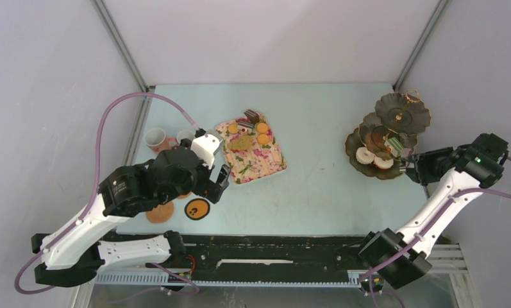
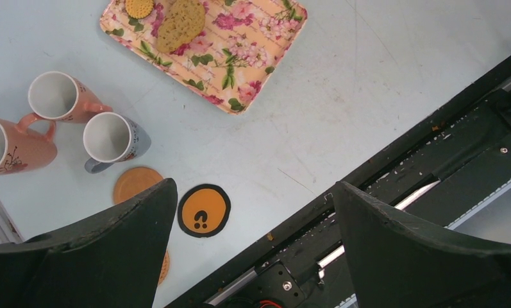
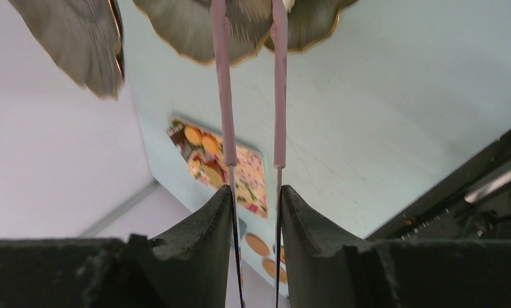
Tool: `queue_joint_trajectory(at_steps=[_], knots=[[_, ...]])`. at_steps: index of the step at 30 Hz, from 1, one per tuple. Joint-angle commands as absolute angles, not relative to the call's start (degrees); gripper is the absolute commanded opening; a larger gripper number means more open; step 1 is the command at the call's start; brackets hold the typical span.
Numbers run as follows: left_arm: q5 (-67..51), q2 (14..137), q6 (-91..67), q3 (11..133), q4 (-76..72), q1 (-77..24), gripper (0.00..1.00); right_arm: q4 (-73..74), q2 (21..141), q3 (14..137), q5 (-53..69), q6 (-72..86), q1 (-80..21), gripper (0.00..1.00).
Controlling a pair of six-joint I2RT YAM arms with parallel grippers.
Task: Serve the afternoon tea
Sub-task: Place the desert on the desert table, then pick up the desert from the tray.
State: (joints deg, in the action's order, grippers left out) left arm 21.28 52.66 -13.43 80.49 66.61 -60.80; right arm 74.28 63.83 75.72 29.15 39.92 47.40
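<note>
The dark three-tier stand [image 1: 401, 114] stands at the right, with two small donuts [image 1: 366, 155] and a green-striped piece [image 1: 394, 147] on its lower tiers. My right gripper [image 1: 411, 164] [image 3: 256, 190] is shut on the pink tongs [image 3: 222, 83], whose two arms reach apart to the stand's scalloped rim [image 3: 188, 29]; their tips are cut off from view. Biscuits [image 2: 181, 24], orange macarons [image 1: 263, 128] and cake slices [image 1: 251, 117] lie on the floral tray [image 1: 268, 163]. My left gripper [image 1: 218, 186] [image 2: 254, 187] hangs open and empty above the coasters [image 2: 203, 210]. Two pink mugs [image 2: 59, 96] and a grey mug [image 2: 113, 137] stand beside them.
The black rail [image 1: 265, 253] of the arm mounts runs along the table's near edge, right below my left gripper. Plain orange coasters [image 1: 159, 212] lie near that edge. White walls close the table [image 1: 317, 192] at the back and sides.
</note>
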Motion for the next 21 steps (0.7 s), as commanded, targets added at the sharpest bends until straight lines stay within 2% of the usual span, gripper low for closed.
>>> queue_joint_trajectory(at_steps=[1, 3, 5, 9, 12, 16, 21], knots=[[22.6, 51.9, -12.4, 83.4, 65.3, -62.1, 0.98, 82.7, 60.2, 76.6, 33.8, 33.5, 44.0, 0.34], [23.2, 51.9, -12.4, 83.6, 65.3, -62.4, 0.98, 84.9, 58.5, 76.4, 33.7, 33.8, 36.9, 0.34], [25.0, 52.2, -13.0, 84.1, 65.4, -62.4, 0.98, 83.7, 55.5, 74.7, 32.3, 39.0, 24.4, 0.33], [29.1, 54.4, -14.6, 87.8, 66.8, -62.3, 0.98, 65.0, 49.6, 68.9, 23.8, 60.2, -8.0, 0.31], [31.2, 55.2, -15.9, 90.0, 67.9, -61.9, 0.98, 52.0, 54.9, 66.4, 17.1, 68.2, -26.2, 0.31], [30.7, 54.2, -17.8, 90.9, 68.2, -58.5, 0.98, 38.7, 70.0, 69.5, 17.5, 66.2, -36.3, 0.33], [25.9, 52.9, -20.1, 90.9, 67.8, -49.6, 0.98, 29.3, 89.7, 77.5, 23.2, 55.4, -37.4, 0.37]])
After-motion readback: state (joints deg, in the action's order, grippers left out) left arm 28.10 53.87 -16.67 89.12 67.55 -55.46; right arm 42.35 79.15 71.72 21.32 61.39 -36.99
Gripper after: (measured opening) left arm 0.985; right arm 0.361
